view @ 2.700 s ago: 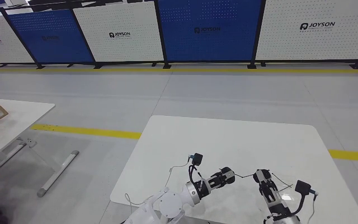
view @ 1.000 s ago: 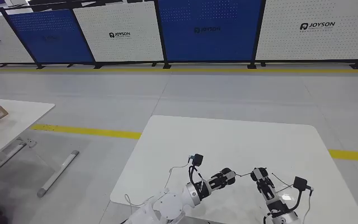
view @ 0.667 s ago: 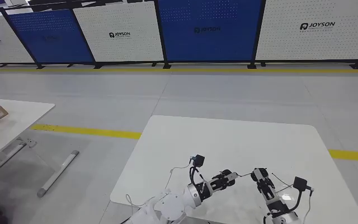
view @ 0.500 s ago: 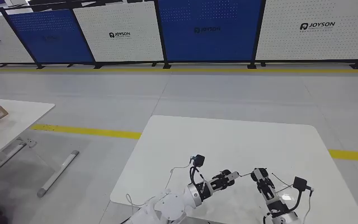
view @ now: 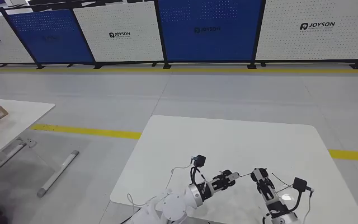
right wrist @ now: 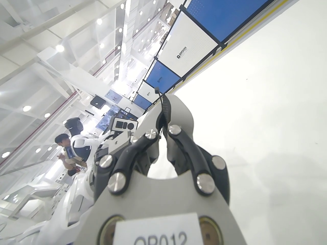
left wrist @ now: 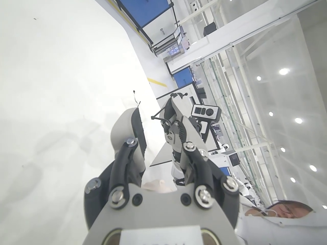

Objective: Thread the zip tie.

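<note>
the zip tie (right wrist: 158, 93) is clamped in the closed right gripper (right wrist: 163, 103), its head left sticking out in front, above the white table (view: 224, 140). the left gripper (left wrist: 154, 105) is held just beside it, jaws parted.

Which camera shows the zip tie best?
The right wrist view: the zip tie pokes from the right gripper, jaws shut, its head clear. The left wrist view shows that head farther off; the top view, a faint thread between the arms.

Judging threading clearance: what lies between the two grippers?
In the top view, a thin black zip tie stretches across the gap from the right gripper toward the left gripper, over the white table.
</note>
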Controlling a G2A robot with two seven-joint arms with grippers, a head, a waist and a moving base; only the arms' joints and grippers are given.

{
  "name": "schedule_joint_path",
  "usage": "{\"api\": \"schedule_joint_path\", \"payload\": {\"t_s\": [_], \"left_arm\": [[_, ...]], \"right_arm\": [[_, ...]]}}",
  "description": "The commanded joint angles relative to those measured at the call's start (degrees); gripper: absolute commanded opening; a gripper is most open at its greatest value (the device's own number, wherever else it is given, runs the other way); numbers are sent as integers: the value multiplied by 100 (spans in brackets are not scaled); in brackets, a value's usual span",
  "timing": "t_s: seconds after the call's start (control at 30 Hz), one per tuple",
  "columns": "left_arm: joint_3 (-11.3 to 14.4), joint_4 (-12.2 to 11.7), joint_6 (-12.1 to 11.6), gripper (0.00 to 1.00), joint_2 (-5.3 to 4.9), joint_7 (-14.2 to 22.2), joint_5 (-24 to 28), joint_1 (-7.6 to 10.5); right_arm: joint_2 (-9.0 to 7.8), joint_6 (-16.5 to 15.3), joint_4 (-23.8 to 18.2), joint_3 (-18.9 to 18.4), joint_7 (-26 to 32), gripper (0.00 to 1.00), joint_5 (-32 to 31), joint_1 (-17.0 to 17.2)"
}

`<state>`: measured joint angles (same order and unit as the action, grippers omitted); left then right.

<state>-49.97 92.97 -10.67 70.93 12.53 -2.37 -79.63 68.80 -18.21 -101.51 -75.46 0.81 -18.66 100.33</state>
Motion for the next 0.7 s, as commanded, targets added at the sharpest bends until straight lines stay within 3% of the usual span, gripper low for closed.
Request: {"api": "schedule_joint_path", "payload": {"t_s": [0.0, 0.23, 0.3, 0.37, 0.67], "left_arm": [[7, -4, 11, 27, 2, 4, -2, 9], [-1, -8, 10, 20, 3, 4, 16, 28], [-8, -7, 10, 6, 1, 9, 23, 26], [-11, -6, 10, 0, -2, 17, 16, 23], [1, 12, 10, 0, -5, 34, -5, 18]], "right_arm": [[2, -9, -10, -2, 0, 0, -11, 7], [11, -40, -39, -5, 0, 0, -62, 36], [13, -42, -51, -11, -2, 0, -71, 40], [15, -40, -63, -19, -2, 0, -75, 46], [27, -28, -82, -33, 29, 0, -73, 43]]}}
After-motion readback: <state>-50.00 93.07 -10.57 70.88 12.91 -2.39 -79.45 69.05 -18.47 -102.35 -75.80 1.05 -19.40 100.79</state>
